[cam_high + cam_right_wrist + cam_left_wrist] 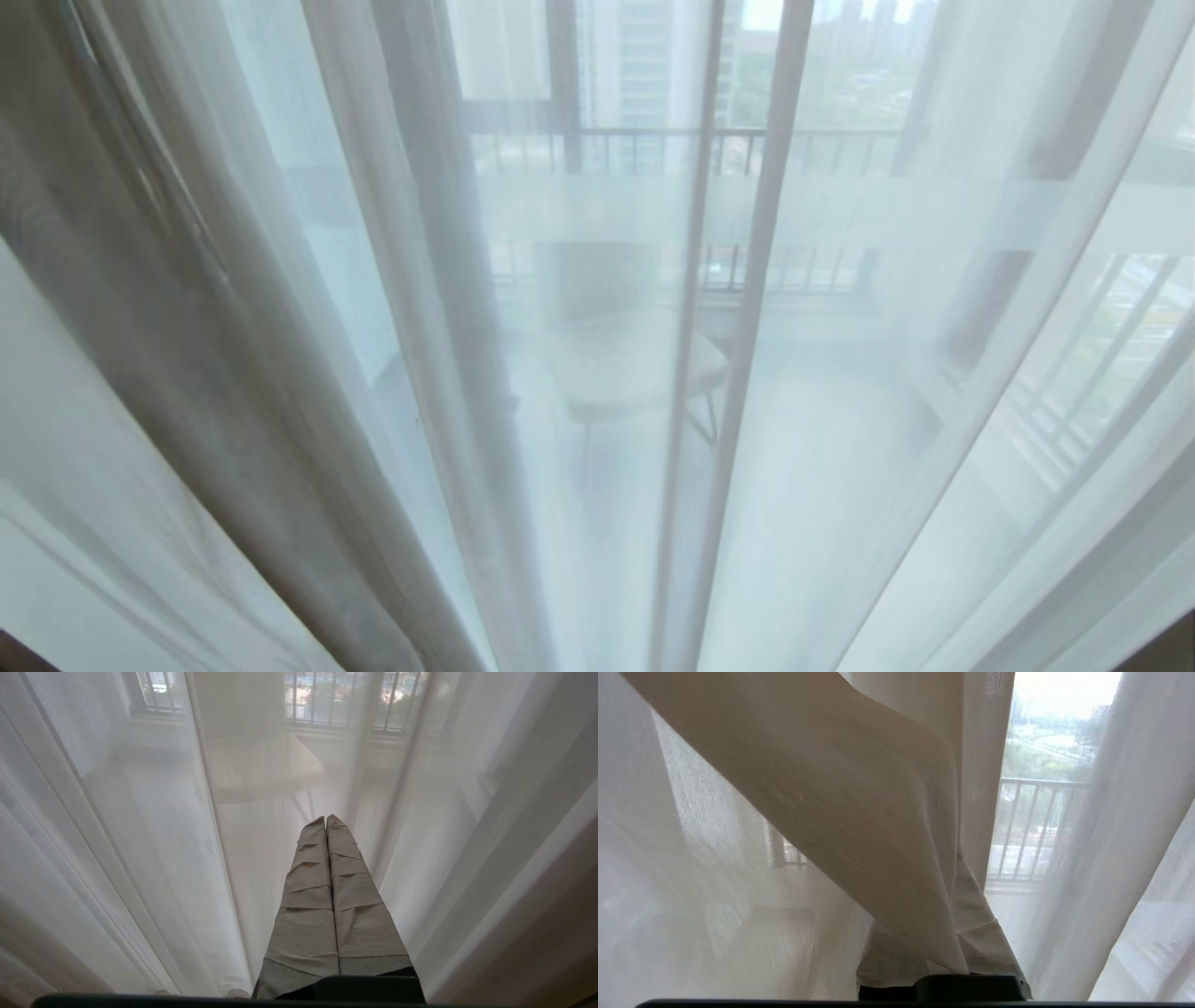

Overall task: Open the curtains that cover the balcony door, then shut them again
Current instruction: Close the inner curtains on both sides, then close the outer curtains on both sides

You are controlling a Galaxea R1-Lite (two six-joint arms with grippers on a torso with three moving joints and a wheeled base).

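Head view shows the curtains [597, 420] hanging right in front of the balcony door [565, 112]. Through the thin white cloth, a chair [625, 355] sits behind the door, near a railing [653, 140]. Left gripper [957, 961] is pinched tight on a fold of the curtains. Right gripper [326, 823] is squeezed together with nothing in it, close to the curtains.

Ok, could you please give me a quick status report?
Left gripper shut on curtain fold. Right gripper shut, empty, at sheer. Sheer covers balcony door.
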